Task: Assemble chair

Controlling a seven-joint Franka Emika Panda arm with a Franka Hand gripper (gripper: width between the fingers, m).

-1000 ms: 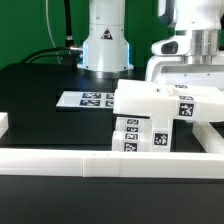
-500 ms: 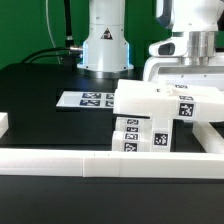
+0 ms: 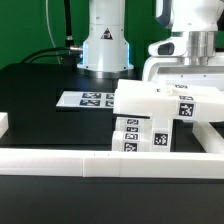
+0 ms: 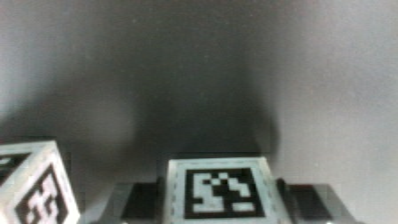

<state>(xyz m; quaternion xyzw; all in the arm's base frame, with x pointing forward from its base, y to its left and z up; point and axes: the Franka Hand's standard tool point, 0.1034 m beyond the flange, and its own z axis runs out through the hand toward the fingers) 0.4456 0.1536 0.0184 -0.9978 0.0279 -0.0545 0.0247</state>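
Note:
The chair [image 3: 160, 105] is a joined body of white blocky pieces with small black-and-white tags. It stands on the black table at the exterior view's right, just behind the front rail. My gripper [image 3: 205, 70] is down near the table behind the chair's right part, with its fingertips hidden behind the white pieces. In the wrist view my gripper [image 4: 222, 208] has a dark finger [image 4: 146, 205] on each side of a tagged white block, and both fingers lie against its sides. A second tagged piece [image 4: 32, 188] stands beside it.
The marker board [image 3: 88, 99] lies flat on the table to the left of the chair in the exterior view. A long low white border rail [image 3: 90, 160] runs along the front. The arm's white base [image 3: 105, 45] stands at the back, with cables beside it.
My gripper has shifted slightly toward the exterior view's left since one second ago. It has stayed still over the last half second. The chair has not moved.

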